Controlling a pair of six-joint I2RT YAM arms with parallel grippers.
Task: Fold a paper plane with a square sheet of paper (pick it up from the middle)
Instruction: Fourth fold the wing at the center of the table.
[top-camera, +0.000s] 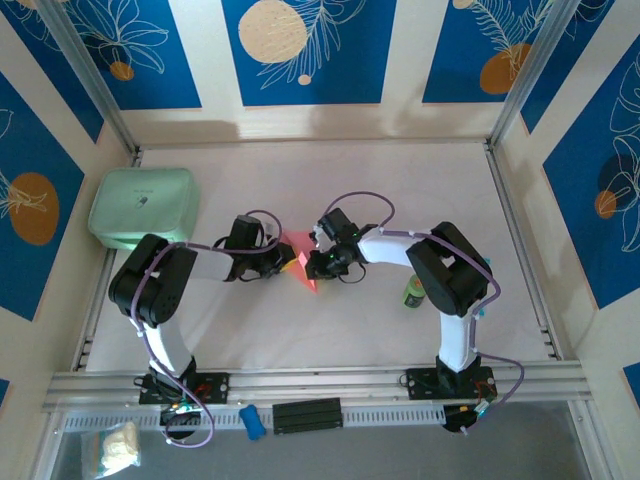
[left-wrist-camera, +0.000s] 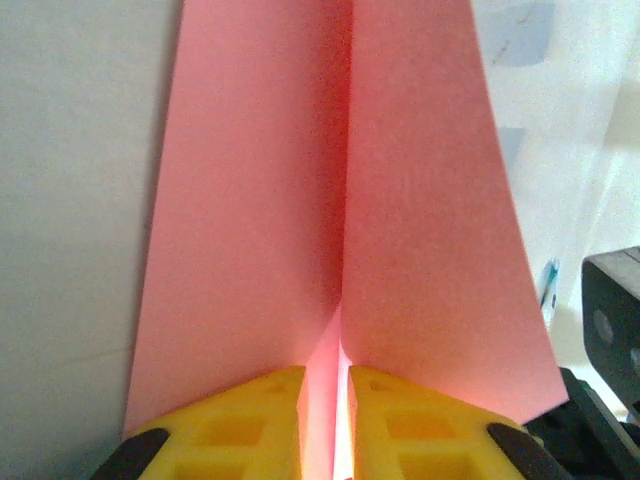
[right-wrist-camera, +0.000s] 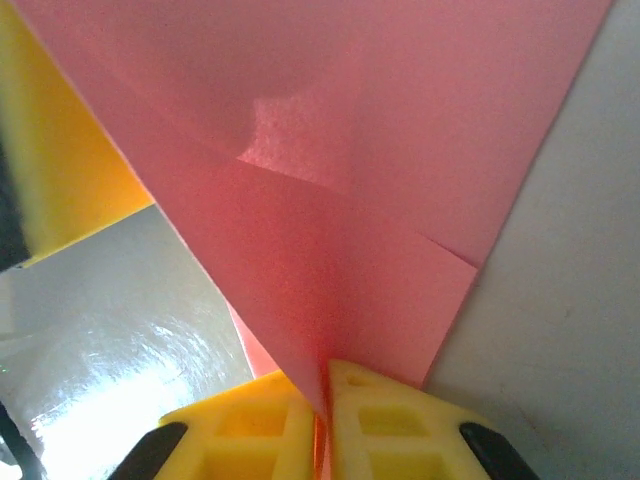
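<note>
Left wrist, right wrist: left pincer (left-wrist-camera: 324, 390) opening around paper plane, right pincer (right-wrist-camera: 320, 388) pinching it.

Mint-green rounded case (top-camera: 144, 206): far-left corner of table (top-camera: 300, 335). Small green can (top-camera: 414, 291): toward right edge. Blue item (top-camera: 253, 421): near rail.

One paper plane (top-camera: 300, 246), two hands (top-camera: 287, 264) (top-camera: 317, 262), one mint-green case (top-camera: 145, 205), one green can (top-camera: 414, 292)
</note>
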